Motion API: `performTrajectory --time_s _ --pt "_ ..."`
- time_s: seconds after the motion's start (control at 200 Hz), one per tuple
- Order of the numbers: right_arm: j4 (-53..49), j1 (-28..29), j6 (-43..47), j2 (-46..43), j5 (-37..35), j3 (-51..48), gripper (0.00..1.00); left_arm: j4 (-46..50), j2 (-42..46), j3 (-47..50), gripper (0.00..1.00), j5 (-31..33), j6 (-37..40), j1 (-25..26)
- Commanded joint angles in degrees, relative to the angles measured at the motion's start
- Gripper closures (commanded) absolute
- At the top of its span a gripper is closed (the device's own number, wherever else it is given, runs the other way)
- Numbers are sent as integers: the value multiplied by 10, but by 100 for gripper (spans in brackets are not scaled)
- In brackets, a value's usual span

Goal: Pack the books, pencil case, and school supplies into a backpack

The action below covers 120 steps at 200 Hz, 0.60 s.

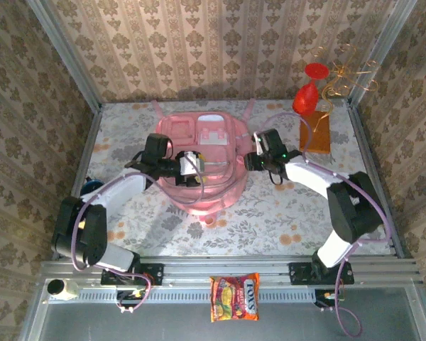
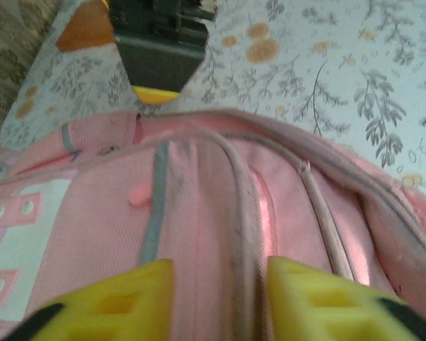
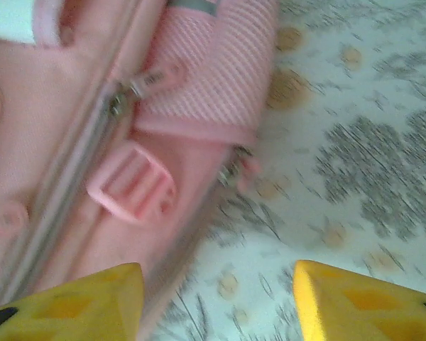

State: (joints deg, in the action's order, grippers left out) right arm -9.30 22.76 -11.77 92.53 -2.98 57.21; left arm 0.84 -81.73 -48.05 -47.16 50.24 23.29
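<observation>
The pink backpack [image 1: 202,186] lies flat in the middle of the table, its white patches toward the back. My left gripper [image 1: 193,165] hovers over its middle, open; in the left wrist view the yellow fingers [image 2: 121,302] straddle a pink piping line on the backpack [image 2: 199,199]. My right gripper [image 1: 258,160] is open at the bag's right edge, one fingertip [image 3: 71,298] over the pink fabric beside a strap buckle [image 3: 131,188], the other over the tablecloth. Books, pencil case and small supplies are out of view.
An orange-brown slab [image 1: 314,133] lies at the back right, with a red ornament [image 1: 307,92] behind it. A snack packet [image 1: 234,297] rests on the front rail. A small dark blue thing [image 1: 92,186] sits at the left edge. Open floral cloth [image 1: 298,213] lies right of the bag.
</observation>
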Motion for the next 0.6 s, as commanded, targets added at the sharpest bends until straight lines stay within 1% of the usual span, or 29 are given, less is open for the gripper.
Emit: performTrajectory --time_s 0.0,0.045,0.09,0.145,0.18,0.215,0.29,0.32,0.36,0.45,0.505,0.595 --pt "-8 0 7 -69 -93 -34 33 -197 44 45 25 -11 -202 -13" --pt "2 1 11 -87 -130 -51 29 -264 55 61 24 65 -288 -19" --pt "12 0 17 -103 -170 -65 25 -310 62 78 22 181 -367 -27" --pt "26 -6 22 -117 -211 -82 18 -324 77 92 20 313 -442 -41" --pt "36 -12 24 -124 -230 -92 14 -316 87 101 17 395 -478 -50" --pt "48 -20 24 -124 -249 -103 11 -298 101 109 14 463 -504 -63" --pt "76 -47 23 -145 -280 -127 9 -269 118 126 9 558 -520 -95" --pt "81 -59 19 -148 -294 -133 8 -263 121 134 7 580 -515 -109" --pt "81 -75 17 -151 -311 -138 7 -253 119 139 5 594 -507 -129" --pt "141 -102 49 -159 -332 -177 6 -237 96 143 4 615 -481 -164" --pt "196 -121 62 -162 -323 -210 5 -249 73 148 4 608 -471 -182" --pt "298 -155 66 -158 -280 -267 5 -283 35 158 3 591 -469 -196"
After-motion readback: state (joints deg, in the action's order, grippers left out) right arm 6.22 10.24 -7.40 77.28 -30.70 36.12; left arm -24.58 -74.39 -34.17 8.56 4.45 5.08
